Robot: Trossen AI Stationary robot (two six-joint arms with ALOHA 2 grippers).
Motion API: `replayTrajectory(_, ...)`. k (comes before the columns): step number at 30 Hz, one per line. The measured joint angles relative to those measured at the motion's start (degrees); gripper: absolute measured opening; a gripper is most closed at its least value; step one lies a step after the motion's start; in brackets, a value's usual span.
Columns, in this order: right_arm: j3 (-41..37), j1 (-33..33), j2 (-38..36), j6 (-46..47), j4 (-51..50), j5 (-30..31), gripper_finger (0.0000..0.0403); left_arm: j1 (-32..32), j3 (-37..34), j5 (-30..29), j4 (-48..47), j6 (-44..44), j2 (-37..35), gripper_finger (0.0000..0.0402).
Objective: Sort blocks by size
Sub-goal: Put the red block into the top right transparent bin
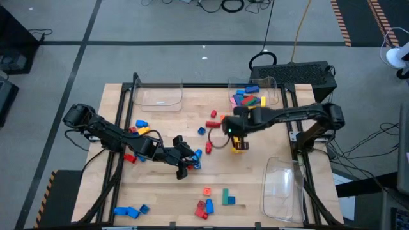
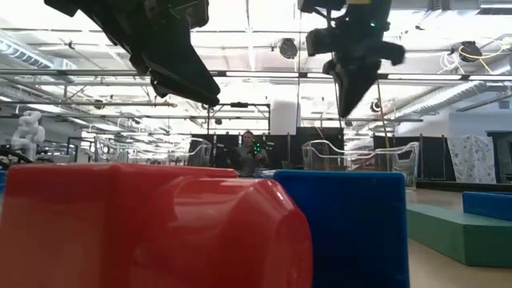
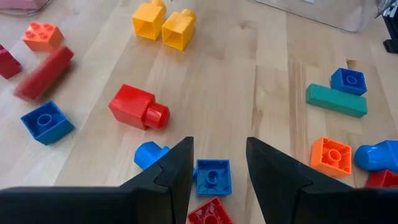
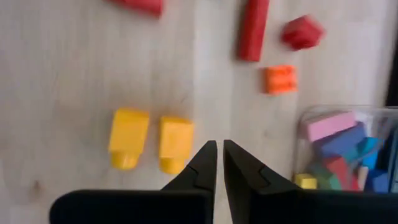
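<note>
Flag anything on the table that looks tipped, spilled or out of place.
One clear tray at the table's right front sits upright, wholly on the table top. Blocks are scattered loose across the wood, though that suits unfinished sorting. The rear right tray already holds several blocks. Nothing looks broken.

No readable text, label, brand, number or sign in any view, none on the plastic toy bricks, the clear plastic trays, the wooden worktop, the dark arms or the room beyond
</note>
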Motion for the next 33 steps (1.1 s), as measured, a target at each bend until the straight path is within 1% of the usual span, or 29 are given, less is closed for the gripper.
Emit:
replayTrajectory(3,0.02,-3.09,-0.59,-1.07,4.66,-1.59,0.0026,0.0,0.0,0.0,-0.11,-0.03,0.0,0.0148)
replayTrajectory(5,0.03,-4.98,0.09,-1.05,8.97,-5.27,0.0038,0.0,0.0,0.0,-0.14,-0.04,0.0,0.0148)
replayTrajectory(6,0.04,-5.77,0.77,-1.54,11.02,-7.28,0.0047,0.0,0.0,0.0,-0.27,-0.04,0.0,0.0148)
replayTrajectory(8,0.04,-6.72,2.95,-2.65,14.67,-8.15,0.0069,0.0,0.0,0.0,-0.87,-0.07,0.0,0.0148)
replayTrajectory(11,0.02,-7.91,7.05,-3.75,20.95,-8.44,0.0111,0.0,0.02,-0.16,-2.8,0.19,0.0,0.0148)
replayTrajectory(13,0.02,-8.91,9.95,-3.86,24.99,-8.48,0.014,-0.02,0.04,-1.4,-4.96,0.46,0.0,0.0148)
replayTrajectory(16,0.02,-10.4,14.16,-3.93,29.22,-6.12,0.0175,0.0,0.04,-3.76,-9.41,0.32,0.0,0.0148)
replayTrajectory(19,0.02,-12.32,17.25,-4.41,31.43,-4.21,0.0198,0.0,0.04,-5.87,-12.71,0.26,0.0,0.0148)
replayTrajectory(22,0.02,-14.64,19.56,-4.58,31.8,-4.49,0.0205,0.02,0.04,-6.52,-14.34,0.1,-0.02,0.0148)
replayTrajectory(25,0.03,-16.59,21.23,-5.46,31.99,-5.74,0.0202,0.13,0.04,-7.55,-15.15,0.37,-0.02,0.0148)
replayTrajectory(29,0.11,-17.93,21.79,-5.35,32.15,-10.09,0.0192,0.17,0.04,-8.13,-15.45,0.42,-0.02,0.0148)
replayTrajectory(33,0.03,-17.92,21.57,-4.61,32.89,-13.4,0.0184,0.17,0.04,-8.17,-16.29,0.33,-0.02,0.0148)
